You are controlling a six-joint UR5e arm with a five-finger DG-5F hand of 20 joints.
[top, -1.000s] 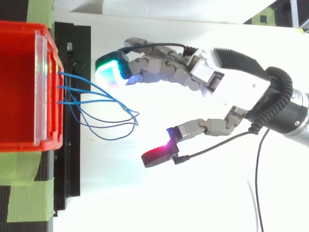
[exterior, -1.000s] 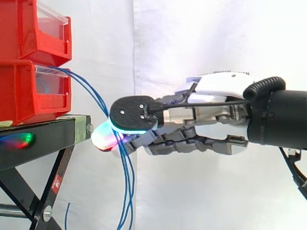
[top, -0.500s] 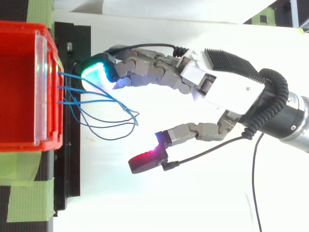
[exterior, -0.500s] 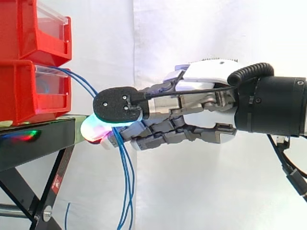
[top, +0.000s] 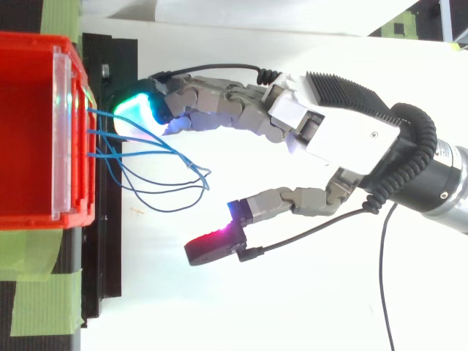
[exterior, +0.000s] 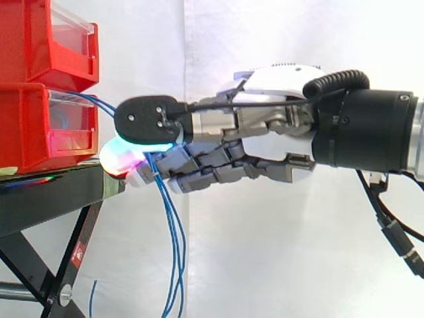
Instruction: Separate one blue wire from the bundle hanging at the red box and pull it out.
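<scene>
Several thin blue wires (top: 156,186) come out of the front of the lower red box (exterior: 30,126) and hang down in loops (exterior: 174,232) past the stand. My hand (top: 344,139) reaches in from the right, open, with its fingers stretched toward the box. The glowing fingertips (top: 137,113) lie against the uppermost wires right at the box front (top: 73,146); in the side view they (exterior: 119,159) sit just above the stand's edge. The thumb (top: 212,245), glowing red, stands well apart on the other side of the wire loops, touching nothing.
A second red bin (exterior: 46,40) is stacked on the lower one. Both rest on a black stand (exterior: 53,199) with crossed legs. Green tape (top: 44,303) marks the stand's surface. A white curtain hangs behind.
The hand has moved left toward the red box; its fingertips now reach the wires at the box front. The thumb came along, still spread wide. The wires hang as before.
</scene>
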